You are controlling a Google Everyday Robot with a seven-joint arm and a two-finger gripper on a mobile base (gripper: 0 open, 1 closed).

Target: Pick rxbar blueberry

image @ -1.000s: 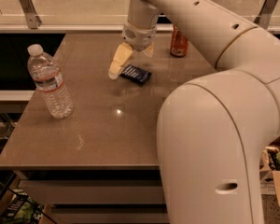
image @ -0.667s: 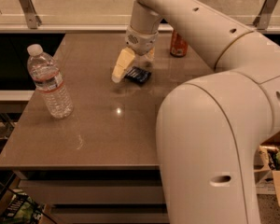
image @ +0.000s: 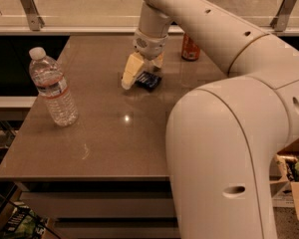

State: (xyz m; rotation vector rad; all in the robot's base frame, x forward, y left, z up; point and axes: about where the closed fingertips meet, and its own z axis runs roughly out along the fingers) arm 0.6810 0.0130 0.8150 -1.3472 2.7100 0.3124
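The rxbar blueberry (image: 149, 80) is a small flat dark navy bar lying on the brown table (image: 114, 143), near its far middle. My gripper (image: 142, 75) hangs from the large white arm and reaches down over the bar. Its pale yellow fingers (image: 131, 71) are spread, one left of the bar and one behind it. The bar lies on the table between them and is partly hidden by the gripper. I cannot tell if the fingers touch it.
A clear plastic water bottle (image: 52, 87) stands at the table's left side. An orange soda can (image: 190, 48) stands at the far edge, right of the gripper. A glass railing with metal posts (image: 30, 6) runs behind the table. My arm's white body fills the right foreground.
The gripper has moved a little down and right, closer over the bar. The bar, bottle and can have not moved.
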